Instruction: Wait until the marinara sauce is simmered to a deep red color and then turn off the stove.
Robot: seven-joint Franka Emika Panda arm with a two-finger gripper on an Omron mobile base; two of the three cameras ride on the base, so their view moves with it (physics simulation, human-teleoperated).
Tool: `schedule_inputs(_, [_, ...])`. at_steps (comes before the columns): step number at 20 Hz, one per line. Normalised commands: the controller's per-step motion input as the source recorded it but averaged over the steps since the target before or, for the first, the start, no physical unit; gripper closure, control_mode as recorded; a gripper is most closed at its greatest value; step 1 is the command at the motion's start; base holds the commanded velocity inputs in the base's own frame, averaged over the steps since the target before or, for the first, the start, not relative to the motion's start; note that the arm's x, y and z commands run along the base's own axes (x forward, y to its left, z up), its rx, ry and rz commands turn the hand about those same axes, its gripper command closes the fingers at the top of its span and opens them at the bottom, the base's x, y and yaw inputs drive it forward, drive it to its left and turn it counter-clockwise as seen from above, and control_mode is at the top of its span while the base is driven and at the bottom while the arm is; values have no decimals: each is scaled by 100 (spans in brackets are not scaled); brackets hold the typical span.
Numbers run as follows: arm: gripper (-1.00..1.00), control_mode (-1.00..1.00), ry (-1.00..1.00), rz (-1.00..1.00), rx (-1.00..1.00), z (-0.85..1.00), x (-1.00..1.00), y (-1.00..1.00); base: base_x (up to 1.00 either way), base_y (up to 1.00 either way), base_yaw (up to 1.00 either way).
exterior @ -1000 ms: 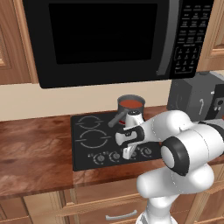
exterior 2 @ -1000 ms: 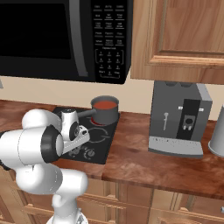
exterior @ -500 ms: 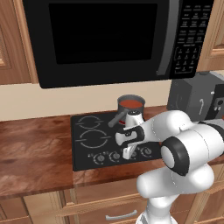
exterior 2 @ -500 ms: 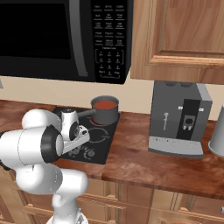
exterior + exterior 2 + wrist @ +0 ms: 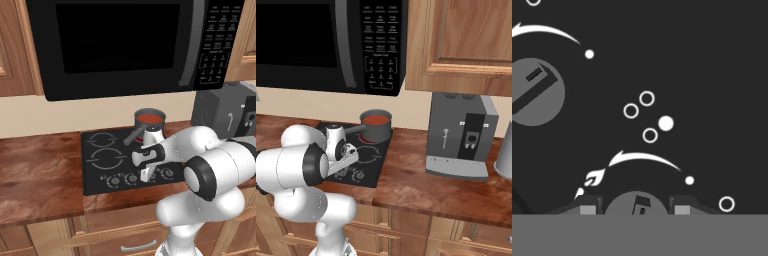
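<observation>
The marinara sauce (image 5: 150, 118) (image 5: 376, 120) is an orange-red round surface inside a dark grey saucepan (image 5: 148, 128) (image 5: 377, 132) on the back right burner of the black stove (image 5: 98, 166) (image 5: 380, 168). My gripper (image 5: 145, 175) (image 5: 342, 167) (image 5: 635, 208) points down at the front knob row. In the hand view its two fingertips stand on either side of a round grey knob (image 5: 636, 205), open. A second knob (image 5: 533, 92) lies further along the row.
A big black microwave (image 5: 125, 45) hangs over the stove. A grey coffee machine (image 5: 461, 140) (image 5: 225, 112) stands on the wooden counter (image 5: 35, 170) to the right, with a grey container (image 5: 504, 157) beyond it. Wood cabinets are above and below.
</observation>
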Motion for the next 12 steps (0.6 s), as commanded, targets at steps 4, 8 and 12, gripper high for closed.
schedule_inputs(4, [100, -100, 0, 0, 0, 0, 0, 0, 0, 0, 0])
schedule_inputs(8, [100, -100, 0, 0, 0, 0, 0, 0, 0, 0, 0])
schedule_inputs(12, [100, -100, 0, 0, 0, 0, 0, 0, 0, 0, 0])
